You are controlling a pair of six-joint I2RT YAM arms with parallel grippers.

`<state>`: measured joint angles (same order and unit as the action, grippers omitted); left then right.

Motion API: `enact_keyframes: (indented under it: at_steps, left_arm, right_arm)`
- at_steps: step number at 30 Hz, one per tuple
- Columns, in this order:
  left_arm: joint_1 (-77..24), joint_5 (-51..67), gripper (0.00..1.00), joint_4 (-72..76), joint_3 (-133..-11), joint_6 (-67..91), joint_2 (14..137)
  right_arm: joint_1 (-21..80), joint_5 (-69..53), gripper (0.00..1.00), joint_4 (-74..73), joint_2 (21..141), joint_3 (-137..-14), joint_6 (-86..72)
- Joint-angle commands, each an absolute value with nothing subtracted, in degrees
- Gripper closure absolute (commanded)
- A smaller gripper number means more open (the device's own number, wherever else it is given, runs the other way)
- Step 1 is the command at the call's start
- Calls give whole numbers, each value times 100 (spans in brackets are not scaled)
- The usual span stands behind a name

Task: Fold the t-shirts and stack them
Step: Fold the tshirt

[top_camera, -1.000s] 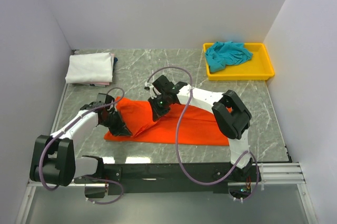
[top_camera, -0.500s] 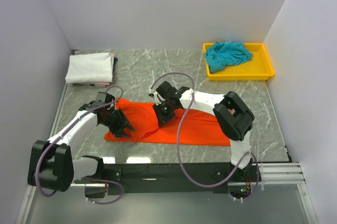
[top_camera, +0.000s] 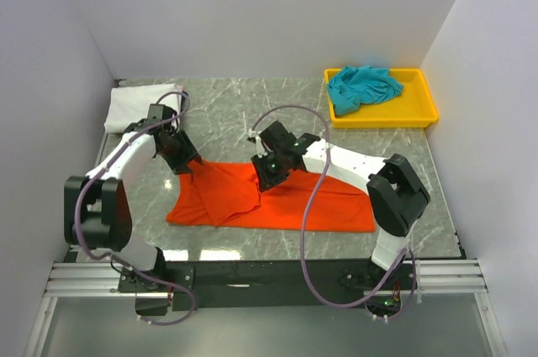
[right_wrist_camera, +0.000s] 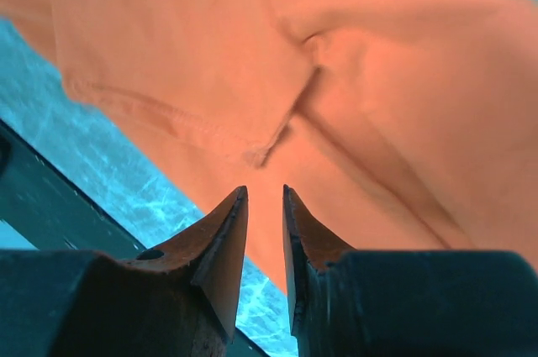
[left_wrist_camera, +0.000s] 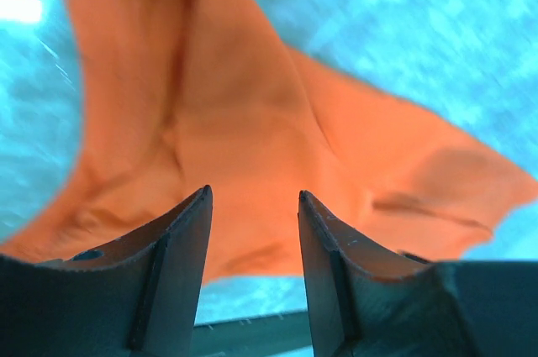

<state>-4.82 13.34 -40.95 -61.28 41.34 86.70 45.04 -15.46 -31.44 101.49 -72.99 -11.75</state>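
Note:
The orange-red t-shirt lies stretched across the front of the table, its left part folded over in a loose flap. My left gripper hovers over the shirt's far left corner, open, with nothing between its fingers; the left wrist view shows the gripper above the orange cloth. My right gripper hangs over the shirt's middle top edge, jaws a little apart and empty. In the right wrist view the gripper sits just above a hem of the shirt. A white t-shirt lies folded at the back left. A teal t-shirt is crumpled in the tray.
The yellow tray stands at the back right corner. White walls close the table on three sides. My left arm reaches partly over the white folded shirt. A dark rail runs along the near edge.
Both grippers have opened and let go of the orange shirt's fold, which now lies flatter. The left gripper has pulled back toward the far left; the right one has shifted slightly right.

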Motion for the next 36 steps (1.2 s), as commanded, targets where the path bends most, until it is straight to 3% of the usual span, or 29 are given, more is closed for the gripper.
enact_keyframes:
  at_steps: [1,10,17,23,30,36]
  left_arm:
    - [-369,941,49,-3982,-6538,3718,8999]
    - [-273,791,49,-3560,-7013,3560,9922]
    - [-211,624,51,-3393,-7110,3445,10248]
    - [-193,589,63,-3243,-7137,3463,10503]
    - [-167,413,88,-3199,-7058,3410,10556]
    - [-132,290,94,-3147,-6821,3436,10450]
  right_arm:
    - [4097,-1433,69,-3103,9949,-7550,-1406]
    - [2727,-1494,69,-2786,9449,-6654,-1731]
    - [2224,-1345,69,-2707,9422,-6162,-1661]
    - [1960,-1327,68,-2531,9536,-5907,-1758]
    - [1846,-1152,69,-2856,9949,-6082,-1775]
    - [1714,-1064,69,-3084,10177,-6135,-1828]
